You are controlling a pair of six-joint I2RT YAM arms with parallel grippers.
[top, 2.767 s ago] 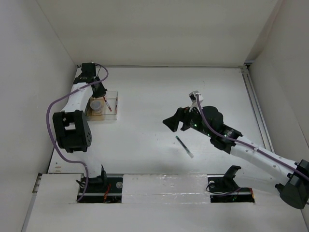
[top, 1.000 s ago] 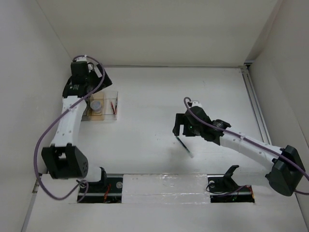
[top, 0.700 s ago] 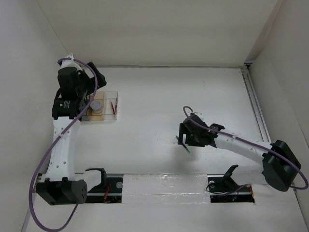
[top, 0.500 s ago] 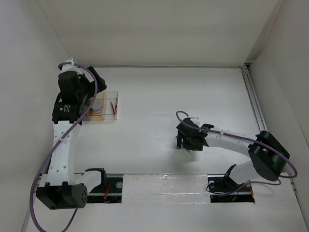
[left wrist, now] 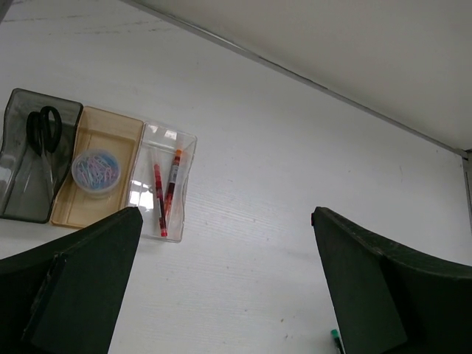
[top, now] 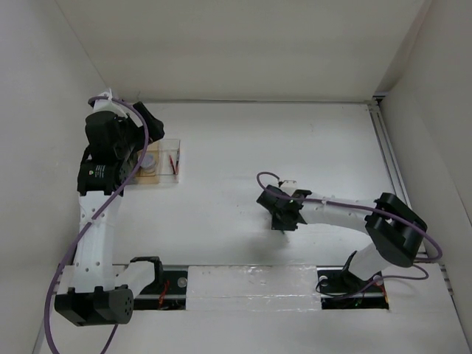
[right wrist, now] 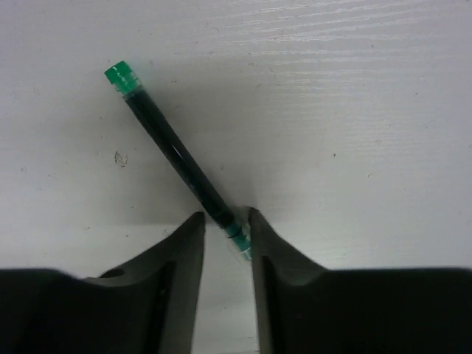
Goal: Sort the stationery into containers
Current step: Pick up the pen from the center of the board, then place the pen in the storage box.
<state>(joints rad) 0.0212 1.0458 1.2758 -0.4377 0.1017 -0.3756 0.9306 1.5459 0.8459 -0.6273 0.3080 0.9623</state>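
From above, the right gripper (top: 282,214) hides the green pen (right wrist: 173,151), which lay in plain sight earlier. The wrist view cuts off the pen's near tip between fingers (right wrist: 177,251) slightly apart, straddling it right of centre. The left gripper (left wrist: 226,214), spread wide and empty, has pulled back from the tray (left wrist: 110,122) at far left, where two red pens (left wrist: 161,198) lie.
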